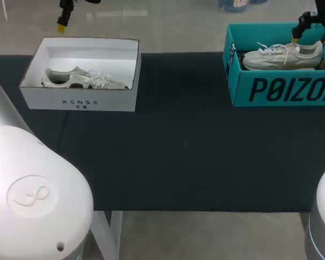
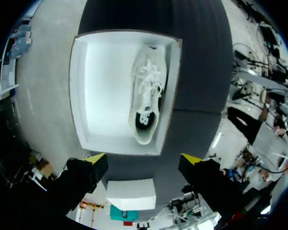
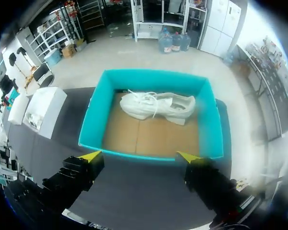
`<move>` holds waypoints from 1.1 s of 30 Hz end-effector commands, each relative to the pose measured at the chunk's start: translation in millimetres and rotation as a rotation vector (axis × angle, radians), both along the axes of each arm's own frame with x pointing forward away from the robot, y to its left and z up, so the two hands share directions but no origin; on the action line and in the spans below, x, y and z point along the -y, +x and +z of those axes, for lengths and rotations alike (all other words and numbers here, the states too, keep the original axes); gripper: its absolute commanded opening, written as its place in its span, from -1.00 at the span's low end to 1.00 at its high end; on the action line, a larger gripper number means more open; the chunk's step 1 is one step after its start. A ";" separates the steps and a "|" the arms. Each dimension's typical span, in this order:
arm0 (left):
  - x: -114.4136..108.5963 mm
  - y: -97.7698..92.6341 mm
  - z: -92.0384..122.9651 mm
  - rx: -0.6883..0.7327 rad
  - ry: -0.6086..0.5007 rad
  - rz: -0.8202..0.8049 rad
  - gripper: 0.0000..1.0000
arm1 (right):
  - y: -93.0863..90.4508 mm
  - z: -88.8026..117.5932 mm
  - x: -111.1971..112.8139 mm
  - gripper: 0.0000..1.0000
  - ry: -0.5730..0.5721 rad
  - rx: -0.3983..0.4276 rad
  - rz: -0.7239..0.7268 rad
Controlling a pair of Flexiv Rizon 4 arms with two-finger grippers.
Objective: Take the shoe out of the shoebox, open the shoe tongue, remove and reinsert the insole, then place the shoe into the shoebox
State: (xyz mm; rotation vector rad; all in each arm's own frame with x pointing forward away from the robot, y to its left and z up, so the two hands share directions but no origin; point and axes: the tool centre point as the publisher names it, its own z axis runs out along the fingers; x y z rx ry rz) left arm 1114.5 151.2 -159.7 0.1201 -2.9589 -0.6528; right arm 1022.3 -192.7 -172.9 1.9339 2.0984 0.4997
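A white shoebox (image 1: 80, 102) stands at the table's back left with a pale shoe (image 1: 82, 79) lying inside along its near wall. A teal shoebox (image 1: 281, 89) at the back right holds a white shoe (image 1: 284, 56). My left gripper (image 1: 63, 20) hangs high above the far side of the white box. In the left wrist view it is open (image 2: 143, 163) over the box (image 2: 81, 86), well clear of the shoe (image 2: 146, 96). My right gripper (image 1: 310, 31) hovers above the teal box. Its wrist view shows it open (image 3: 139, 157) above the box (image 3: 93, 120) and shoe (image 3: 156, 106).
The dark table mat (image 1: 184, 146) stretches between and in front of the two boxes. The white box (image 3: 45, 110) also shows off to the side in the right wrist view. My arms' large bases fill the near corners (image 1: 38, 200).
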 end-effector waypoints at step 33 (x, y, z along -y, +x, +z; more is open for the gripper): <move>20.1 -36.0 41.0 0.383 -0.015 0.939 1.00 | 144.9 -92.3 101.4 1.00 -0.166 -0.288 -0.109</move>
